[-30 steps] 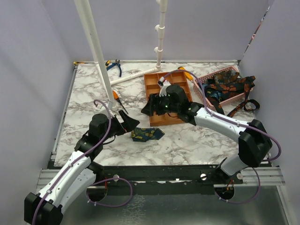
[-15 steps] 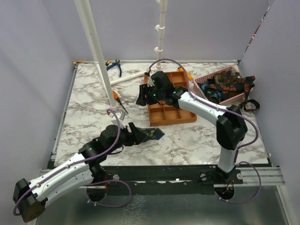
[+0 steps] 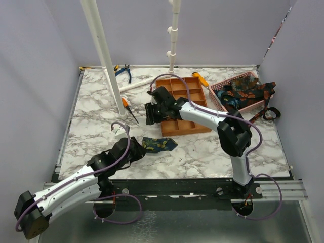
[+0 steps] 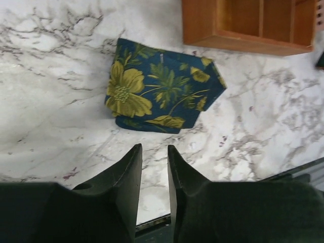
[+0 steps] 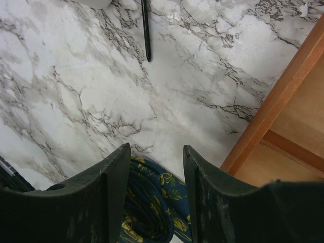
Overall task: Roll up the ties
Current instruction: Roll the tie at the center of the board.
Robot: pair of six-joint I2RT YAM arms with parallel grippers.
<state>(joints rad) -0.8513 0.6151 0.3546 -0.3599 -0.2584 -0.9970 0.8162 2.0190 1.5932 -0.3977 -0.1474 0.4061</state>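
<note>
Left wrist view: the folded tie is being seen lying on the table, near the orange tray. The left gripper is being held narrowly parted, the right gripper wider, both empty. Soft, light fabric is likely being best pinched across its layers.

Left tool — back from the tie

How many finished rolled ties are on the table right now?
1. The rolled tie lies on the marble just ahead of the left gripper. The other ties are tangled in the pink basket, count unclear.
</note>
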